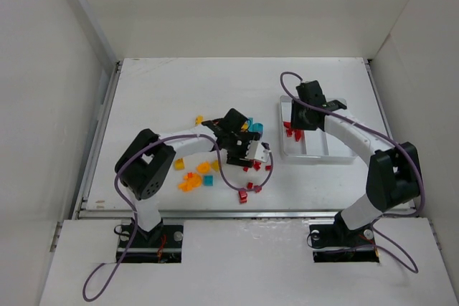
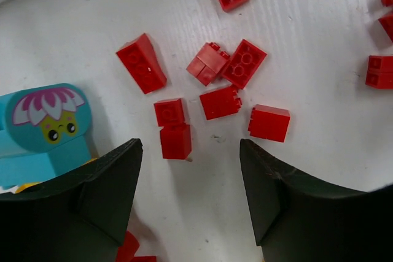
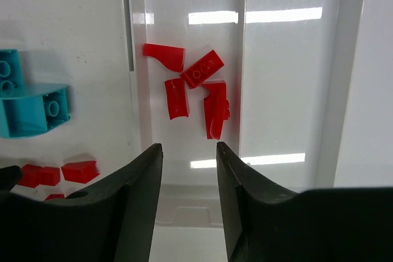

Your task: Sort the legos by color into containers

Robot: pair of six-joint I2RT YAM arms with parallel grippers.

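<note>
My left gripper (image 2: 190,176) is open and empty, low over a cluster of red legos (image 2: 175,141) on the white table; in the top view it (image 1: 259,158) is at the table's middle. A cyan piece with a flower face (image 2: 46,124) lies by its left finger. My right gripper (image 3: 189,151) is open and empty over the left compartment (image 3: 184,4) of the white tray (image 1: 337,150), where several red legos (image 3: 199,75) lie. The other two compartments show nothing in them. Orange and yellow legos (image 1: 192,179) and a cyan one (image 1: 208,180) lie left of centre.
Cyan bricks (image 3: 31,105) and red bricks (image 3: 80,170) lie on the table just left of the tray. More red legos (image 1: 247,191) sit near the front edge. White walls enclose the table on three sides.
</note>
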